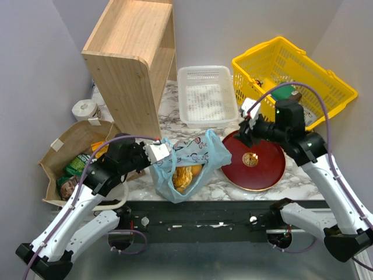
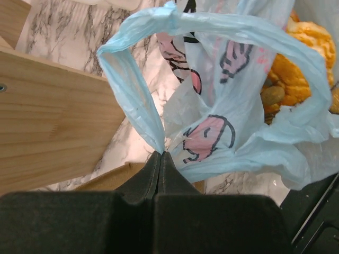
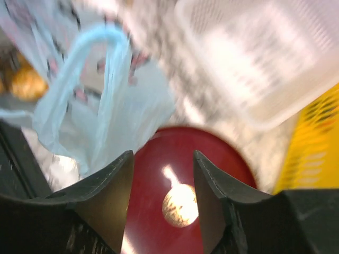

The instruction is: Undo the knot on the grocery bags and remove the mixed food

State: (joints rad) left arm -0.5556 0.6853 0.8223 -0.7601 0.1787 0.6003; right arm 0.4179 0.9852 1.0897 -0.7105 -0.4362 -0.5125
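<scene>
Left tool (image 2: 160, 157) pinched tight on handle loop (image 2: 131, 100) of blue bag (image 1: 205, 153). Right tool (image 3: 163, 159) wide, holding nothing, over red plate (image 1: 268, 170), just beside bag. Bag sits on table (image 1: 217, 189), near front edge. Knot looks undone, loops apart. Orange pastry (image 1: 185, 175) shows inside. Next step, likely: right tool moves to bag rim and grabs plastic, left tool holding bag open.

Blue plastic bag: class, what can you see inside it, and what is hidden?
Inside the blue plastic bag an orange-yellow pastry shows, with a small brown piece beside it. Whatever lies deeper is covered by the crumpled plastic.
</scene>
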